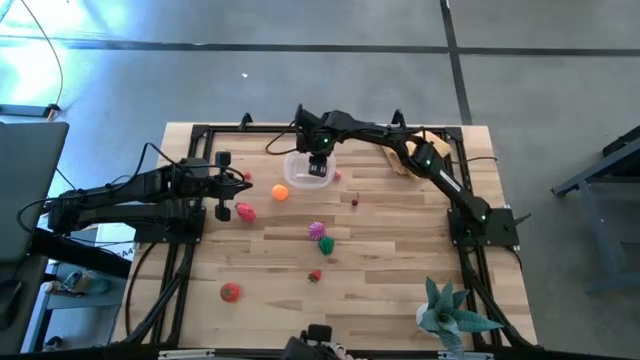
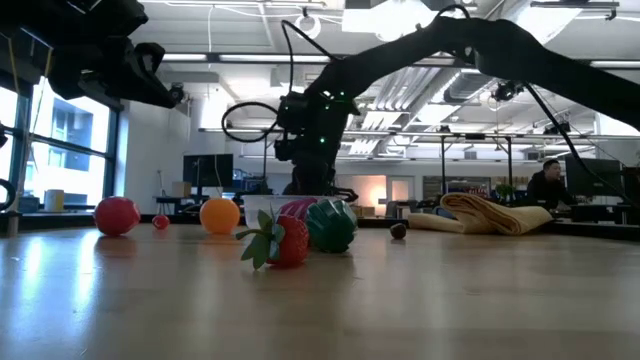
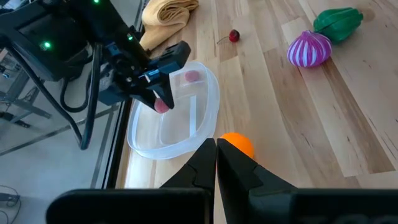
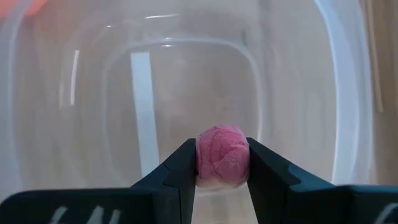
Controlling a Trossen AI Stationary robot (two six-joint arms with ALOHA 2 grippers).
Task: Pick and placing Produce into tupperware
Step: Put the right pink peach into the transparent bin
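The clear tupperware (image 1: 300, 172) sits near the table's far edge, left of the middle. My right gripper (image 4: 222, 163) hangs over its hollow (image 4: 186, 93), shut on a small pink produce piece (image 4: 222, 155). Other produce lies on the wood: an orange ball (image 1: 280, 192), a red-pink piece (image 1: 245, 211), a magenta striped bulb (image 1: 317, 230), a green piece (image 1: 325, 244), a strawberry (image 1: 315, 275), a red tomato (image 1: 230, 291), a cherry (image 1: 354, 199) and a small pink piece (image 1: 337, 176) by the container. My left gripper (image 3: 216, 152) is shut and waits left of the orange ball (image 3: 238, 144). My right gripper pinches the small pink piece between its two fingers, one finger (image 4: 180, 171) on each side of its rounded body (image 4: 222, 149). The fingers come from above, pointing down (image 3: 163, 106). The piece is lifted clear, over the inside of the tupperware (image 3: 174, 124).
A folded tan cloth (image 1: 412, 160) lies at the far right, under the right arm. A teal spiky plant (image 1: 450, 312) stands at the near right corner. Bare wood lies along the near middle of the table (image 1: 380, 290).
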